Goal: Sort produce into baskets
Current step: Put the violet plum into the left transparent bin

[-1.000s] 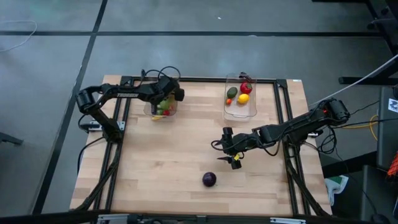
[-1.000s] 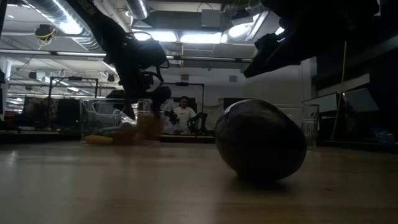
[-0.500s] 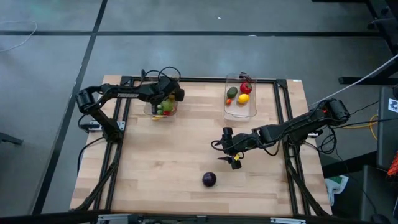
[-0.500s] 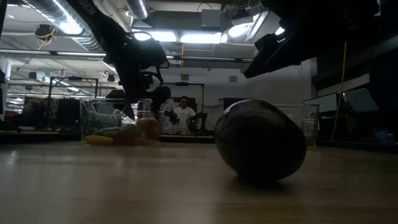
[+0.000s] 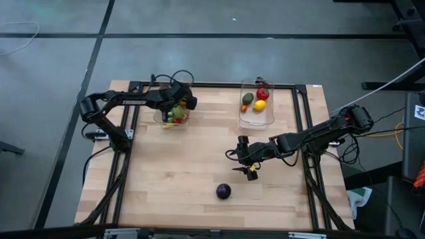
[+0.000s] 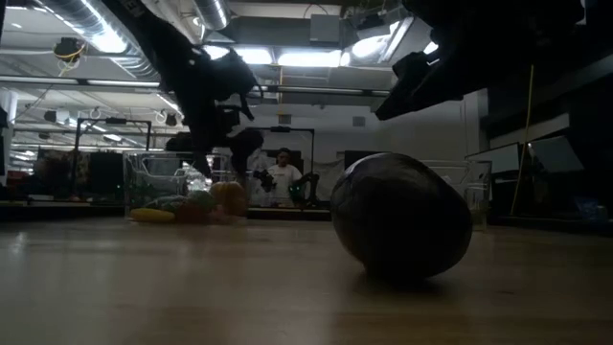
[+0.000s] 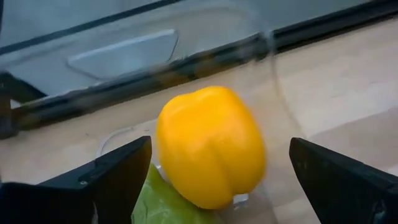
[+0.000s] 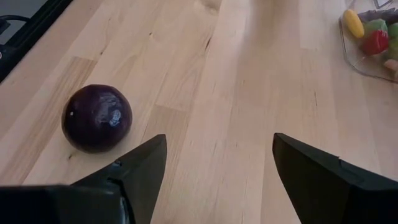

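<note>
1. Right gripper (image 5: 251,172): jaws apart, empty, hovering over bare table mid-right, arm reaching in from the right side. Nothing between the fingers (image 8: 134,180) in the right wrist view.
2. Target: purple round piece (image 5: 224,192), alone on the table (image 5: 172,172), near the front edge, near the right gripper but not touching. Right wrist view shows it ahead and off to one side of the jaw line (image 8: 97,118), not centred.
3. Left gripper (image 5: 178,106): jaws wide, empty, over the left basket (image 5: 161,119) at the table's far-left. Left wrist view shows a yellow pepper (image 7: 210,145) lying in the basket between the spread fingers (image 7: 106,177), w/ a green piece (image 7: 158,202) beside it; pepper looks released, not gripped.
4. Right basket (image 5: 255,121): far-right of table, holds red, green, yellow pcs.
5. Step in hand (judgement): left drop-off appears complete; last loose item is the purple piece, so the right arm's pick is pending.
6. Next move calls for (judgement): shift right gripper over the piece, centre it between jaws, lower, close. Round shape may roll if nudged off-centre
</note>
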